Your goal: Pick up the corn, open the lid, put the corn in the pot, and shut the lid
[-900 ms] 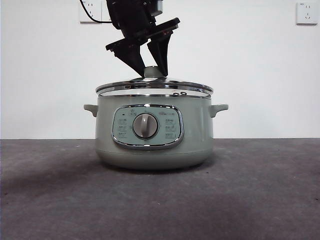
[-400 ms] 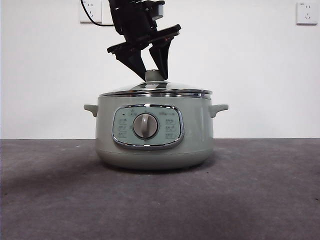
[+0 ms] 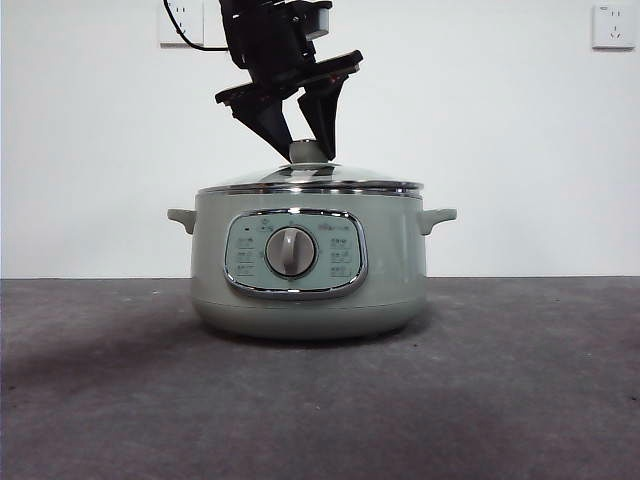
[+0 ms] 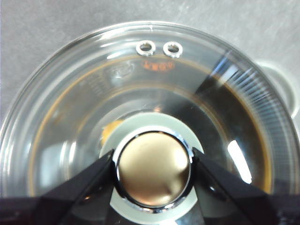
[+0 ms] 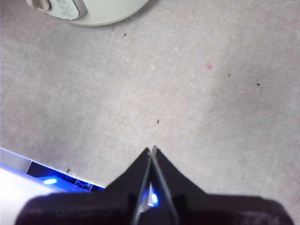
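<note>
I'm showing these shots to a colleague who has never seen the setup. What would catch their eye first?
The sage-green pot stands large mid-table, its chrome-framed panel and grey dial facing the camera. Above it the left gripper comes down with a jaw on either side of the knob of the glass lid, which lies level on the pot's rim. The right gripper waits shut over bare table.

The lid (image 3: 311, 181) is down now, level on the pot (image 3: 310, 262), no longer tilted up on its left, and the left gripper (image 3: 303, 128) is still around the knob.
</note>
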